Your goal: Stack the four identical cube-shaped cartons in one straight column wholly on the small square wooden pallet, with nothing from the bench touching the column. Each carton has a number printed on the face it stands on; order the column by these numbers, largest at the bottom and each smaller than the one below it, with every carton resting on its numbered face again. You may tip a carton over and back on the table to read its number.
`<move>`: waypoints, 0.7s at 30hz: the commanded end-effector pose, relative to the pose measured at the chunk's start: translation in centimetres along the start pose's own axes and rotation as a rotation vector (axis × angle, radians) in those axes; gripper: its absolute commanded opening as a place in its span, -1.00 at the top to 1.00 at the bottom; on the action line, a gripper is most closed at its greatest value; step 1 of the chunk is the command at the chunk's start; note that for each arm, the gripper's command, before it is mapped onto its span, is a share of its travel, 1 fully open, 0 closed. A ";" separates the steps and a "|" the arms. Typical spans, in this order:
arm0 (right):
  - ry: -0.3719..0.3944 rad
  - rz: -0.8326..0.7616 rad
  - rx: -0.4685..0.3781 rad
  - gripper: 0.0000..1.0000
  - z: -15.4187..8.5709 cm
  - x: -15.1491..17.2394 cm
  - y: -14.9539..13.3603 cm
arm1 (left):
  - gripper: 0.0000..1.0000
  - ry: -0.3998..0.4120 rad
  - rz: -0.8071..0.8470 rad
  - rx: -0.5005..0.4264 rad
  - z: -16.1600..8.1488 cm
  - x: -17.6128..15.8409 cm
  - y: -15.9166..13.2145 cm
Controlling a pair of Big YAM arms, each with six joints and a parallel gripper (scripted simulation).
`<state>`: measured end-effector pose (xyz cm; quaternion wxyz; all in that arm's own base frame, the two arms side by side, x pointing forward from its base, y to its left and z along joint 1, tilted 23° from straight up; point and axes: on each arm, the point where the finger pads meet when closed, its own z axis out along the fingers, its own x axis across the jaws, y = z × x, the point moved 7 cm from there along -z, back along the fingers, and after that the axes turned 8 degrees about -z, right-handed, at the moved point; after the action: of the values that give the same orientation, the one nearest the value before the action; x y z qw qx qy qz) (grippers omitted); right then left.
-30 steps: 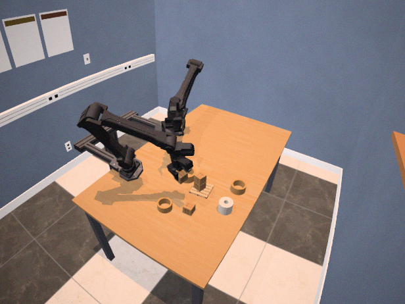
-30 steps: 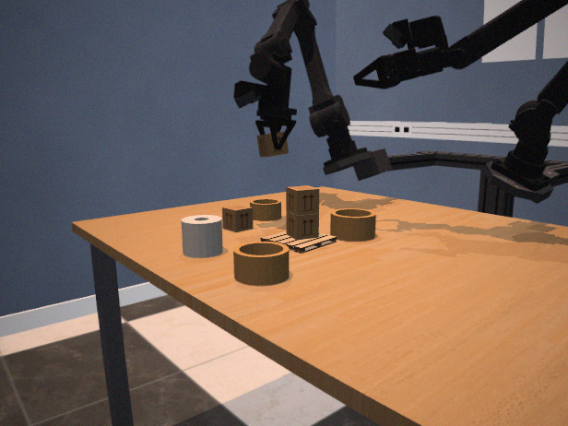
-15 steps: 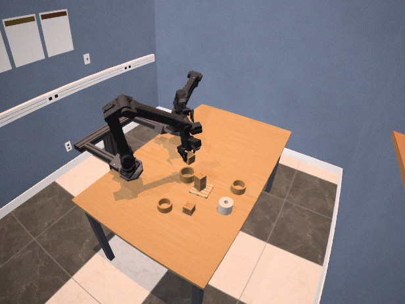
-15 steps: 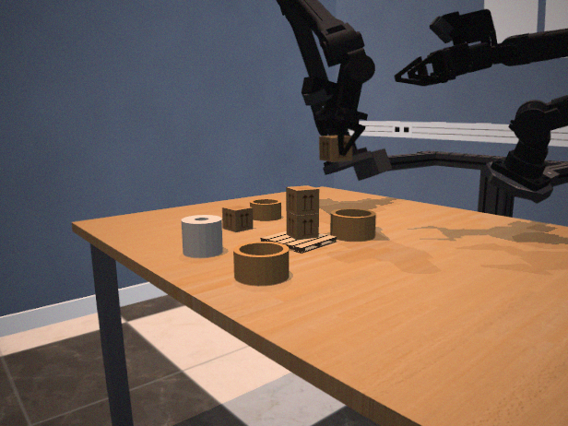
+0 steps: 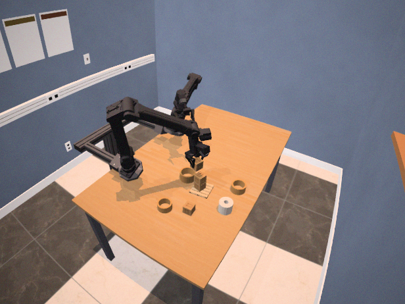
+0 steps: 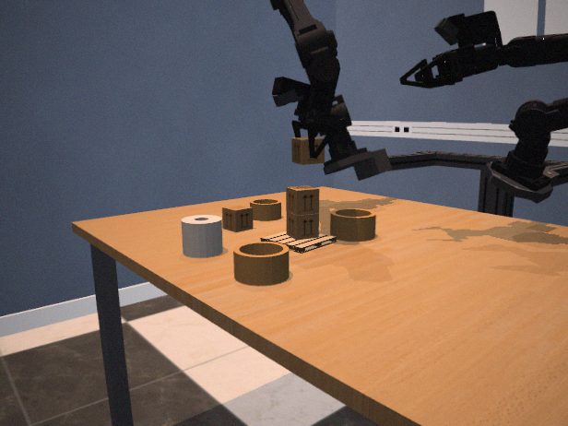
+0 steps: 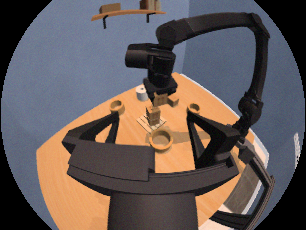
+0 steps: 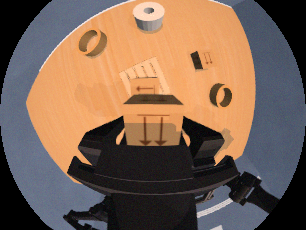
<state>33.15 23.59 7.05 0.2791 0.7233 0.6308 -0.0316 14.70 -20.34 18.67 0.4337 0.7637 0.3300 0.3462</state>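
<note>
Aloft: right gripper [image 5: 197, 159] [image 6: 306, 140] [image 8: 153, 135] clamped on cube carton [image 5: 198, 164] [image 6: 301, 152] [image 8: 153, 122] | left gripper [image 6: 408, 82] [image 7: 153, 131] fingers apart | slatted wooden pallet [image 5: 206, 194] [image 6: 301, 248] [image 7: 145, 123] [image 8: 131, 74]

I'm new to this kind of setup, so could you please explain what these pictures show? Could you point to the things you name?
Two black arms work at one wooden table [image 5: 138, 227] [image 6: 415, 286]. One picture looks down from above, one from beside the table; each other comes from a camera on an arm's wrist. The right gripper [image 5: 197, 161] [image 6: 308, 145] holds a carton [image 5: 198, 164] [image 6: 301, 151] [image 8: 153, 125] in the air; the left gripper [image 6: 406, 82] [image 7: 152, 115] is open. On the table are a pallet [image 5: 206, 193] [image 6: 301, 245] bearing two stacked cartons, another carton, three brown rings and a white roll.
</note>
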 end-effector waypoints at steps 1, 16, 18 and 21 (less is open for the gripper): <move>0.035 -0.023 -0.038 0.00 -0.3 1.5 3.1 | -1.00 0.007 -0.014 -0.004 0.1 0.1 0.4; 0.040 -0.025 -0.048 0.00 -1.1 2.3 2.5 | -1.00 0.002 -0.006 -0.005 0.0 0.0 0.4; 0.033 -0.031 -0.042 0.00 -1.5 2.8 2.8 | -1.00 0.002 -0.006 -0.005 0.0 0.0 0.4; 0.033 -0.026 -0.042 0.00 -1.6 3.0 2.8 | -1.00 0.002 -0.006 -0.005 0.0 0.0 0.4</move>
<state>34.63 24.49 7.24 0.2832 0.7105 0.6437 -0.0274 14.70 -20.34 18.68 0.4338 0.7636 0.3300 0.3462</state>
